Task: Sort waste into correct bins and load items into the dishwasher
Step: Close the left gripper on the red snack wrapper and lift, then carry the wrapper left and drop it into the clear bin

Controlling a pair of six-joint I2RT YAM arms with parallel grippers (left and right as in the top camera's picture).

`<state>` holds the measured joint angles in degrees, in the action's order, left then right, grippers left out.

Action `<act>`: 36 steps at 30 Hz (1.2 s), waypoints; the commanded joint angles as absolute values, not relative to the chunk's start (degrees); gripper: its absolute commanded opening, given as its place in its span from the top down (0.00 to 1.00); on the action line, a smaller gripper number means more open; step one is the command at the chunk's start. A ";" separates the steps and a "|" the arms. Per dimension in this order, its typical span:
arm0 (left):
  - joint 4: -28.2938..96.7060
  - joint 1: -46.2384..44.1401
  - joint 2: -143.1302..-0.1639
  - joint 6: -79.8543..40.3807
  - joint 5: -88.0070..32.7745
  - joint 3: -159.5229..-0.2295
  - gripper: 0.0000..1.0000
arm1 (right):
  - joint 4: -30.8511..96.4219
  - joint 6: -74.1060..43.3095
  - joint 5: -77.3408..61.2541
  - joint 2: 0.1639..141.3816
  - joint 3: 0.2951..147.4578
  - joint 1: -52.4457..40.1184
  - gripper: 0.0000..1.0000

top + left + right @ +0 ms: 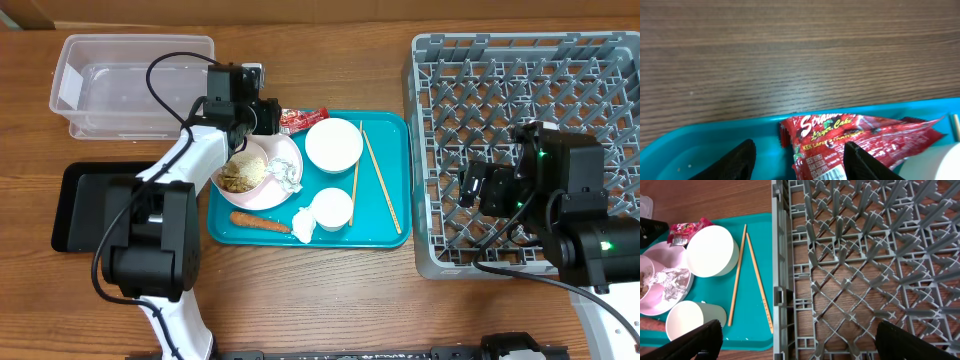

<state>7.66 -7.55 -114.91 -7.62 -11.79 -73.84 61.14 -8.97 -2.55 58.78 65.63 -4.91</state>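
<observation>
two arms, only the left one matters here. red snack wrapper [860, 135] lies flat on the teal tray [345, 236] against the tray's far rim, toward its far-left corner. long axis runs along that rim. left gripper [799, 146] hangs right over that spot, so the left arm is much the nearer. right gripper [797, 327] is well off the tray's right side, above the grey dish rack [416, 150].

key relation, from the left wrist view: wrapper's left end sits in the gap between the two fingers [735, 162] and the rest runs on past the right-hand finger. the closing line lies along the wrapper's length, not across it. looks like a close would catch only that end and bunch the foil, not span the pack.

left tool: jaws parted about halfway, nothing held. contact with the wrapper can't be told, though the tips are in view.

right tool: jaws spread wide, nothing between them, only rack pegs below.

likely drop spot is the clear tub [135, 42], just beyond the tray's far-left corner. black tray [80, 205] sits off the tray's left side.
</observation>
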 commanded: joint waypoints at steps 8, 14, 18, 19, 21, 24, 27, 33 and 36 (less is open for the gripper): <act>6.59 -10.13 -118.89 -9.26 -9.87 -74.83 0.52 | 61.23 -9.02 -2.20 58.63 67.20 -4.75 0.00; 6.83 -10.20 -118.89 -9.28 -9.87 -74.83 0.78 | 61.23 -9.04 -2.20 58.63 67.20 -4.75 0.00; 6.79 -10.20 -118.87 -9.28 -9.89 -74.85 0.96 | 61.23 -9.02 -2.20 58.63 67.20 -4.75 0.00; 6.79 -10.20 -118.83 -9.30 -9.89 -74.87 0.96 | 61.23 -9.02 -2.20 58.63 67.20 -4.75 0.00; 6.83 -10.20 -118.41 -9.50 -9.89 -75.00 0.96 | 61.23 -9.02 -2.17 58.63 67.20 -4.75 0.00; 7.62 -10.15 -117.34 -9.47 -9.91 -75.68 0.96 | 61.23 -9.02 -2.17 58.63 67.20 -4.75 0.00; 9.69 -10.13 -115.55 -9.47 -9.89 -76.95 0.96 | 61.23 -9.02 -2.20 58.63 67.20 -4.75 0.00; 14.24 -9.76 -109.49 -9.47 -9.17 -78.06 0.96 | 61.25 -9.02 -2.20 58.63 67.20 -4.75 0.00; 15.05 -9.10 -105.19 -9.45 -5.43 -78.06 0.96 | 61.25 -9.02 -2.20 58.63 67.20 -4.75 0.00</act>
